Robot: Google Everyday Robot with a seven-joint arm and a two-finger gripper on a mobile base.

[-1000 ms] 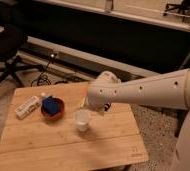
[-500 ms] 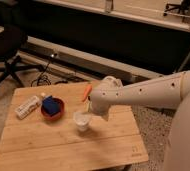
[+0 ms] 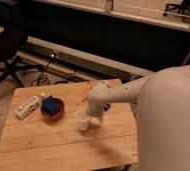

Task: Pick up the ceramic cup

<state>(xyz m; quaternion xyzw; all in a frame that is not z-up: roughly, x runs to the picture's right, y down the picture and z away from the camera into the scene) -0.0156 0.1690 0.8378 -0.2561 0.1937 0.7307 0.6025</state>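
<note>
The ceramic cup (image 3: 81, 120) is a small white round cup standing upright near the middle of the wooden table (image 3: 48, 145). My gripper (image 3: 89, 118) comes down from the white arm on the right and sits right at the cup's right side, over its rim. The wrist hides the fingers, so the contact with the cup is hidden.
A red-brown bowl (image 3: 53, 108) holding a blue object stands left of the cup. A white packet (image 3: 28, 106) lies at the table's left edge. An orange object (image 3: 86, 92) lies behind the wrist. An office chair (image 3: 5, 50) stands at the back left.
The arm has come down toward the cup, and its white body now fills the right of the view. The cup has not moved.
</note>
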